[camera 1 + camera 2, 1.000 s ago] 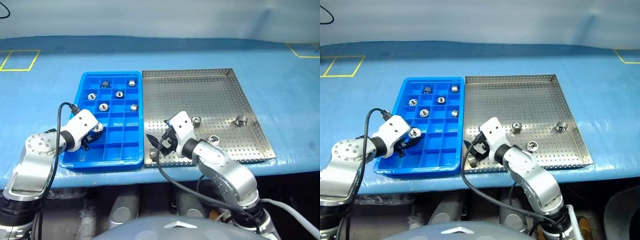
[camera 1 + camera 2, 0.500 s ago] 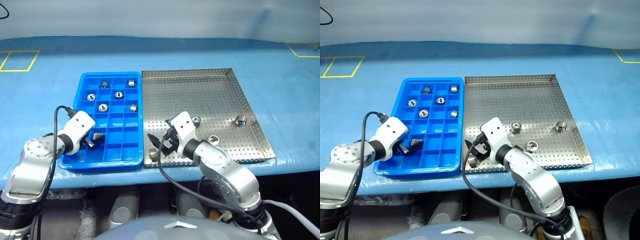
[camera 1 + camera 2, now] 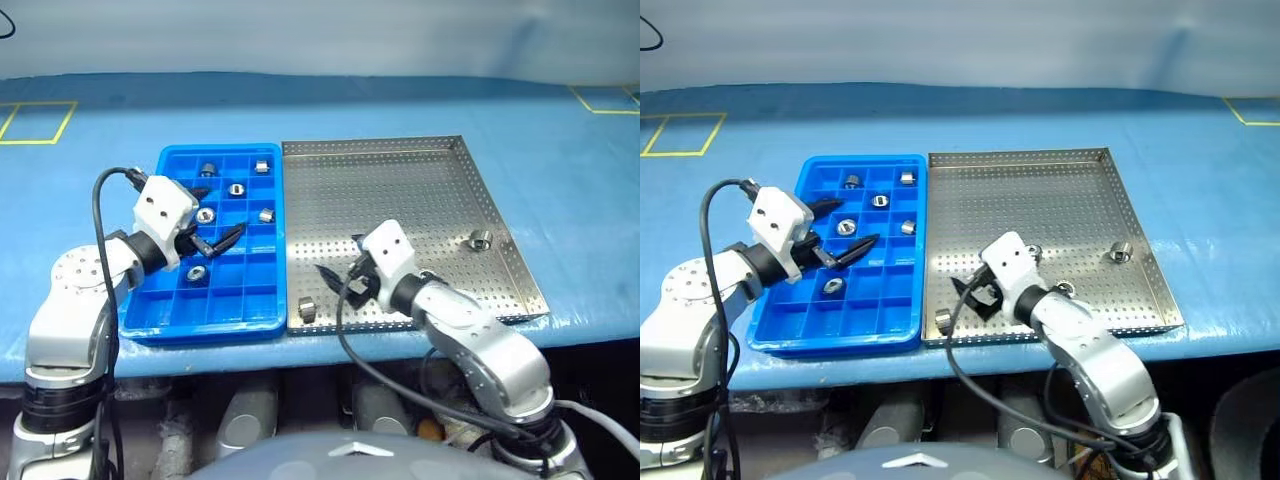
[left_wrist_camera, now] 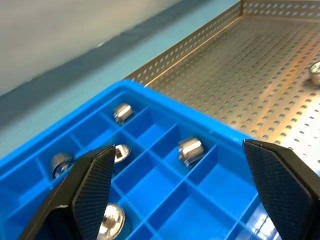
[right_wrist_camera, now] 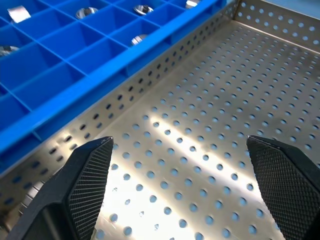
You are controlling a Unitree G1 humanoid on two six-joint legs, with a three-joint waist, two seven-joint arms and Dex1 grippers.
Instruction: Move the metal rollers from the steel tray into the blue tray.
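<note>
Seven metal rollers (image 3: pixel 197 271) sit in separate compartments of the blue tray (image 3: pixel 259 320), six clustered in its far half and one nearer the front, the one pointed at. The blue tray lies on a blue bench (image 3: pixel 560 160) with its right rim touching the steel tray (image 3: pixel 400 180). In the steel tray, one roller (image 3: pixel 307 310) rests at the front corner next to the blue tray, another (image 3: pixel 481 239) lies near the steel tray's right rim, and two more peek out from behind the right arm, partly hidden.

The left end effector (image 3: pixel 213 216) hovers over the middle of the blue tray, fingers spread wide and holding nothing. The front roller in the blue tray lies just below and in front of its fingertips, apart from them; the cluster of rollers lies around and beyond them.

The right end effector (image 3: pixel 342 258) hangs over the front part of the steel tray, fingers also wide apart and empty. The corner roller lies near it, toward the blue tray, not touched.
</note>
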